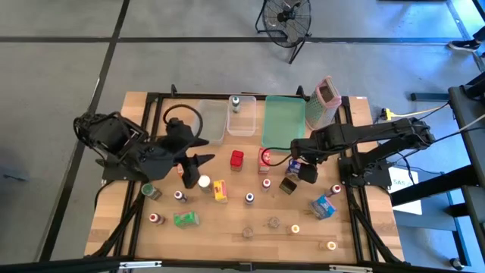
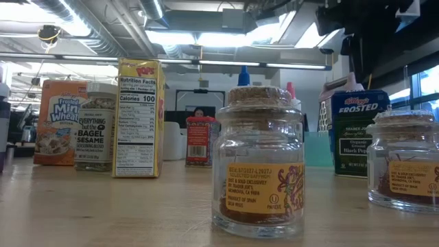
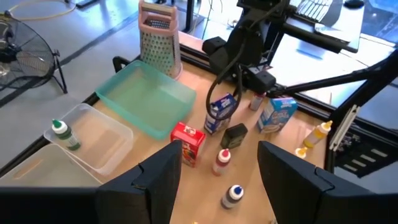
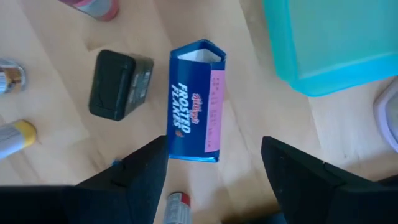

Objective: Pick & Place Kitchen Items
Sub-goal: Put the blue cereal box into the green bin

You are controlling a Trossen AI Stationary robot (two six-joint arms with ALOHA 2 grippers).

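My right gripper (image 4: 214, 180) hangs open, pointing down, over a small blue Frosted Flakes box (image 4: 196, 99) that stands on the table beside a black tin (image 4: 118, 84); its fingers are on either side of the box and above it, touching nothing. In the high view this gripper (image 1: 298, 162) is just in front of the green tray (image 1: 284, 121). My left gripper (image 3: 221, 180) is open and empty, raised over the table's left middle (image 1: 201, 152) and aimed slantwise down toward a red box (image 3: 189, 142) and two small bottles (image 3: 222, 160).
Clear tubs (image 1: 216, 121), one holding a green-capped bottle (image 1: 235, 104), and the grater (image 1: 324, 102) stand at the far edge. Small boxes, bottles and cork-topped jars (image 2: 264, 165) are scattered over the near half, among them a yellow box (image 1: 220, 189) and another blue box (image 1: 324, 205).
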